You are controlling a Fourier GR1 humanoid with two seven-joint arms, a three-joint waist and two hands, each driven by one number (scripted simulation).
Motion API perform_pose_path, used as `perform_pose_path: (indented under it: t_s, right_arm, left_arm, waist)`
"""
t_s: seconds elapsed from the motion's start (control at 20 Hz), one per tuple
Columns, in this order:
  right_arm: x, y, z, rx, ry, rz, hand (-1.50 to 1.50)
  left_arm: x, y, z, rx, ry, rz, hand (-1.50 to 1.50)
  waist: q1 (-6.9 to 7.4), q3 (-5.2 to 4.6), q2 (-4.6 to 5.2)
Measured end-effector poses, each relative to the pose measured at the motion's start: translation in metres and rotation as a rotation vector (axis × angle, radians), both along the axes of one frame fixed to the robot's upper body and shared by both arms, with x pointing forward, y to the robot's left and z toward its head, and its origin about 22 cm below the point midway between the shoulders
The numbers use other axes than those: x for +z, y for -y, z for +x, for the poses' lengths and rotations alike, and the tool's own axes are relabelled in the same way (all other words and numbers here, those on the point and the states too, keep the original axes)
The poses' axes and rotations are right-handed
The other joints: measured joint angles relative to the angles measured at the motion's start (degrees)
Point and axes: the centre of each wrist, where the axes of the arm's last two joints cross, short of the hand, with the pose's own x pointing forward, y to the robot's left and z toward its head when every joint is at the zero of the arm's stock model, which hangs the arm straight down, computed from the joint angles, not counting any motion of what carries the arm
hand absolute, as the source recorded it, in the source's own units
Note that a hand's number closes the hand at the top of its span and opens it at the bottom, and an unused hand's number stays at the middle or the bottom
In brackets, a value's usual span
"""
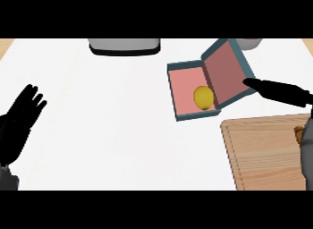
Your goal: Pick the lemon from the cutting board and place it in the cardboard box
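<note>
Inside pink-lined box [185,85] — smooth oval lemon [203,97].

No readable text, label, brand, number or sign appears on the box [205,89], board [268,152] or counter [106,112].

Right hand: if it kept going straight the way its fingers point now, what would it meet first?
The right hand points left toward the box's open lid, so it would likely meet the lid first, though height is unclear.

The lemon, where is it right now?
In the head view, the lemon lies inside the open box, right of centre, just beyond the cutting board.
</note>
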Motion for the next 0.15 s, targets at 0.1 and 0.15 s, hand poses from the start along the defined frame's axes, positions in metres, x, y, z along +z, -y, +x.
perform_pose_path:
  t_s: [0.1, 0.15]
  right_arm:
    - [-0.0039, 0.0050, -0.0055, 0.007, -0.004, -0.006, -1.50]
    - [-0.0037, 0.0072, -0.0118, 0.008, -0.002, -0.009, -1.50]
  left_arm:
    - [-0.0015, 0.0031, 0.0011, -0.004, -0.001, -0.001, 0.00]
    - [-0.0005, 0.0063, -0.0002, -0.003, 0.000, 0.002, 0.00]
  waist:
    - [0.15, 0.00, 0.02]
    - [0.20, 0.01, 0.05]
